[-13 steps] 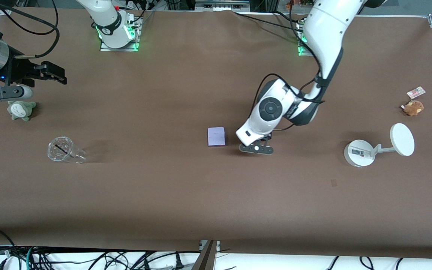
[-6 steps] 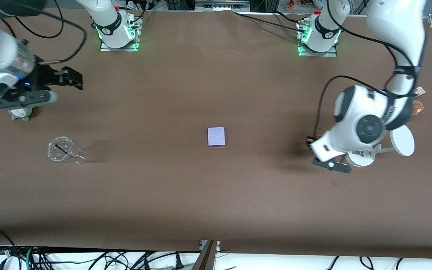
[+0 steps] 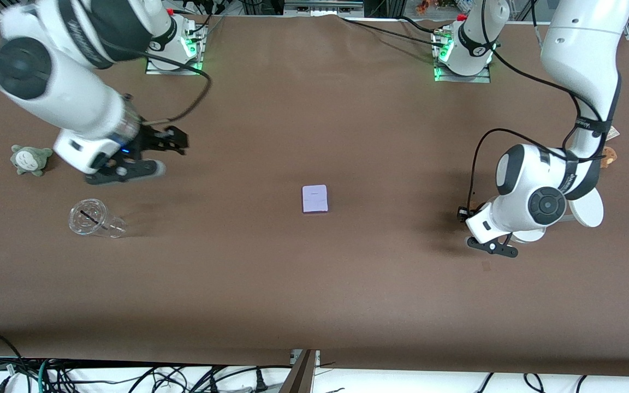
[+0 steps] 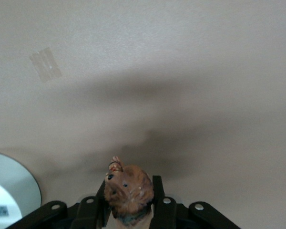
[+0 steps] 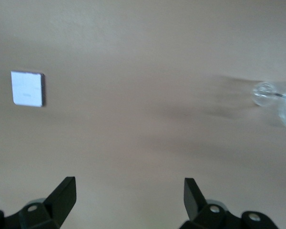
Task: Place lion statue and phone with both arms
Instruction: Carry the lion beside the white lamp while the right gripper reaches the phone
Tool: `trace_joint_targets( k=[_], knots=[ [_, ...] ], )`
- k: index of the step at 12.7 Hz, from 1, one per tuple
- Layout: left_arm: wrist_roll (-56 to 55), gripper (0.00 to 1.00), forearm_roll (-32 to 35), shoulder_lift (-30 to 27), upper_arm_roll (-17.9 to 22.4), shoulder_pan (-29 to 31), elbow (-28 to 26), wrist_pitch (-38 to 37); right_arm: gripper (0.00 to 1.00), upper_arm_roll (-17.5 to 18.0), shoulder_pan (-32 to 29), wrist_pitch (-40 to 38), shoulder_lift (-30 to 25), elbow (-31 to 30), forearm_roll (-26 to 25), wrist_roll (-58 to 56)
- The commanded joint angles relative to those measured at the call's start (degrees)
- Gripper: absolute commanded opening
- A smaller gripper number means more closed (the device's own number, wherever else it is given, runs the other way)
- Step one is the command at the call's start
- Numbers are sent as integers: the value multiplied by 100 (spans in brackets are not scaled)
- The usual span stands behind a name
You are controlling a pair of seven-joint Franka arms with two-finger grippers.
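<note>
The phone [image 3: 315,198], a pale lavender slab, lies flat at the middle of the table; it also shows in the right wrist view [image 5: 27,88]. My left gripper [image 3: 464,213] hangs low over the table beside the white stand and is shut on the lion statue [image 4: 128,190], an orange-brown figurine with a darker end between the fingers [image 4: 157,195]. My right gripper [image 3: 175,139] is open and empty over bare table between the plush toy and the phone. Its fingertips [image 5: 64,193] stand wide apart in the right wrist view.
A white round-based stand with a disc [image 3: 587,210] is partly hidden by the left arm; its base shows in the left wrist view [image 4: 12,191]. A brown plush [image 3: 609,155] lies farther back. A grey-green plush [image 3: 30,158] and a clear cup standing upright are at the right arm's end.
The left arm has swung from beside the phone to the white stand, carrying the lion statue. The right arm has moved from the table's end toward the middle, gripper still open.
</note>
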Motion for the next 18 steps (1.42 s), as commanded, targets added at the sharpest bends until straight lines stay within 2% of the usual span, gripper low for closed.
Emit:
trace_joint_targets(
  k=[1, 2, 3, 4, 5, 8, 12, 14, 17, 18],
  knots=[
    [26, 19, 307, -31, -50, 162, -223, 331, 100, -34, 337, 544, 395, 25, 77, 513],
    [26, 20, 307, -22, -50, 162, -224, 332, 100, -34, 452, 773, 580, 17, 77, 645],
    [17, 32, 307, -13, -50, 162, -232, 332, 100, -34, 557, 1028, 747, 25, 77, 794],
    [-35, 88, 307, 39, -50, 162, -224, 340, 100, -34, 671, 1291, 914, 26, 86, 1039],
    [-62, 100, 307, 40, -50, 162, -215, 332, 100, -34, 777, 1520, 1081, 26, 86, 1294],
    [-27, 100, 307, -311, -50, 171, -101, 34, 100, -34, 1120, 2162, 1608, 34, 86, 1630],
    [-27, 100, 307, -1452, -59, 171, 57, -914, 100, -42, 1577, 3260, 2312, 34, -10, 2140],
    [-44, 100, 307, -1778, -85, 171, 433, -1581, 100, -51, 1735, 3621, 2593, 34, -2, 2158],
    [-62, 100, 228, -1928, -51, 153, 1339, -2750, 100, -69, 1929, 4026, 2919, 52, -72, 2369],
    [-62, 100, 202, -2199, -50, 179, 1280, -2779, 100, -69, 1990, 4132, 3024, 61, -98, 2369]
  ],
)
